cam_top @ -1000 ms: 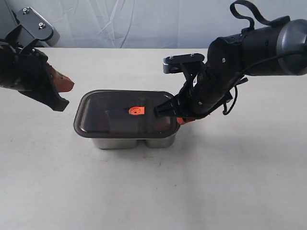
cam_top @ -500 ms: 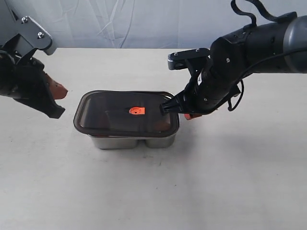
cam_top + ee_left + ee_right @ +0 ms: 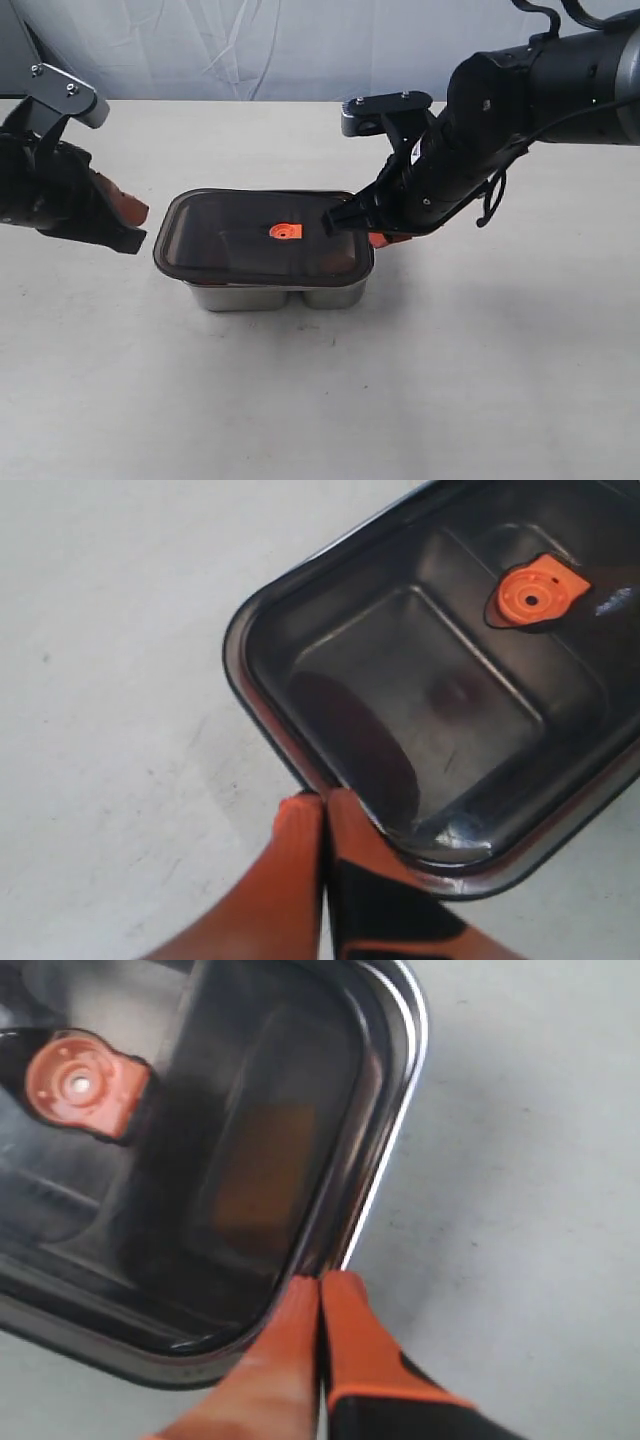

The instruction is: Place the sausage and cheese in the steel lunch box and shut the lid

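Pale tabletop (image 3: 320, 400), lid (image 3: 240, 240) seated on steel lunch box (image 3: 250, 297), left claw (image 3: 323, 805) and right claw (image 3: 320, 1285) pinched closed, empty

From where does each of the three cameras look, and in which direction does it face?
Exterior view: off the arms, raised, looking down across the table at the steel lunch box under the lid; both arms show, with left hand and right hand.
Left wrist view: on the left arm, looking down past the shut left hand at one end of the lid.
Right wrist view: on the right arm, looking past the shut right hand at the lid's other end.
Shared: both wrist views show the lid's orange tab.
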Motion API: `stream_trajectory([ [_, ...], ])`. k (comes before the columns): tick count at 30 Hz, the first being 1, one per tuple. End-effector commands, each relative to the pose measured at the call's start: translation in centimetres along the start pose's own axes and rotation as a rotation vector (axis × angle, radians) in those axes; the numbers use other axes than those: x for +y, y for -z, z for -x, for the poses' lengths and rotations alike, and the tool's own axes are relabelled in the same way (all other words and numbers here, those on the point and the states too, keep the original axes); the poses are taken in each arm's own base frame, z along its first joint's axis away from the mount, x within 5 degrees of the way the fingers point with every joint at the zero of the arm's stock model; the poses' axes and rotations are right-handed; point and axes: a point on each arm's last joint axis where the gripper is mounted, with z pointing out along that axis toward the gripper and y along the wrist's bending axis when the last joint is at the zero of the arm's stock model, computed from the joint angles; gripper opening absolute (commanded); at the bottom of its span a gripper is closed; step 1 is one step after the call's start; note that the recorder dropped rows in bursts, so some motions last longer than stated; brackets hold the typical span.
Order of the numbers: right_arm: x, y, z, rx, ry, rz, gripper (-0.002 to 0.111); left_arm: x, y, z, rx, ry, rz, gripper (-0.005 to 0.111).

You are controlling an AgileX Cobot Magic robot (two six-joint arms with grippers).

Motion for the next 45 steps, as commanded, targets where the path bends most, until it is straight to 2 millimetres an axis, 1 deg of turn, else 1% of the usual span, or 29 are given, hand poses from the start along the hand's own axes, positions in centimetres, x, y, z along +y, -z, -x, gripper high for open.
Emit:
stream_trajectory([
  [1,0.7,0.3,0.0,-0.017,0.026,0.053,-0.001,-0.2,-1.4,-0.7,0.041,0.043,-0.059,0.0],
  [4,1.3,0.3,-0.1,-0.014,0.047,0.058,-0.001,-0.3,-2.4,-1.2,0.078,0.073,-0.102,0.0],
  [8,2.3,0.1,-0.2,-0.02,0.076,0.067,-0.001,-0.6,-3.2,-1.4,0.081,0.069,-0.156,0.0],
  [13,2.4,0.0,-0.1,-0.03,0.084,0.066,-0.001,-0.5,-4.0,-1.8,0.106,0.073,-0.168,0.0],
  [26,2.4,0.0,0.0,-0.044,0.084,0.065,-0.001,-0.4,-4.4,-1.8,0.096,0.119,-0.171,0.0],
  [30,2.4,0.0,0.0,-0.048,0.083,0.065,-0.001,-0.7,-4.4,-1.7,0.087,0.099,-0.198,0.0],
  [34,2.4,0.0,0.0,-0.048,0.083,0.065,-0.001,-0.8,-3.6,-1.1,0.052,0.09,-0.195,0.0],
  [41,2.4,0.0,0.0,-0.048,0.09,0.061,-0.001,-1.0,-0.3,0.7,-0.065,0.021,-0.129,0.0],
  [43,2.4,0.0,0.0,-0.048,0.09,0.061,-0.001,-1.0,0.4,0.8,-0.071,-0.001,-0.101,0.0],
  [45,2.4,0.0,0.0,-0.048,0.09,0.061,-0.001,-0.7,0.6,0.5,-0.036,-0.002,-0.056,0.0],
])
